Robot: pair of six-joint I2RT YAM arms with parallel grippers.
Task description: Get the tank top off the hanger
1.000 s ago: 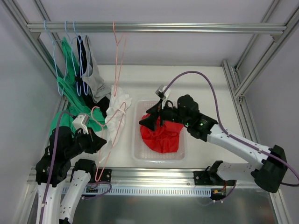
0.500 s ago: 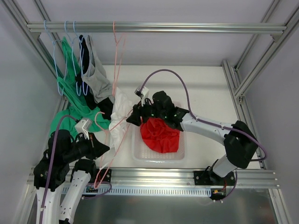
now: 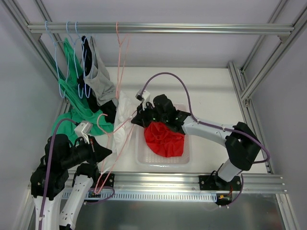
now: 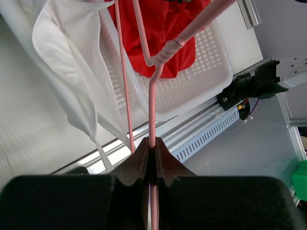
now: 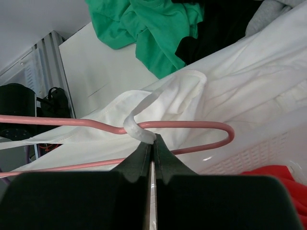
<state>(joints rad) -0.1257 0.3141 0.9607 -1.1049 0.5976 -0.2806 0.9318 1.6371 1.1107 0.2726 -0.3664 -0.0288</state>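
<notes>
Pulling strap (image 5: 136, 125) off pink hanger (image 4: 151, 110) is judged step in hand: strap pinched in closed right gripper (image 5: 153, 142), hanger wire clamped by left gripper (image 4: 151, 146). White tank top (image 3: 122, 109) draped on hanger, beside basket (image 3: 165, 160). Next, strap to be slid past hanger's rounded end

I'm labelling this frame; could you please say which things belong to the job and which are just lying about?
Job: white fabric tank top; thin pink wire hanger; left end effector, gripping the hanger; right end effector, gripping a strap.
Lying about: crumpled red cloth; white perforated plastic basket; green garment; grey garment; black garment.
</notes>
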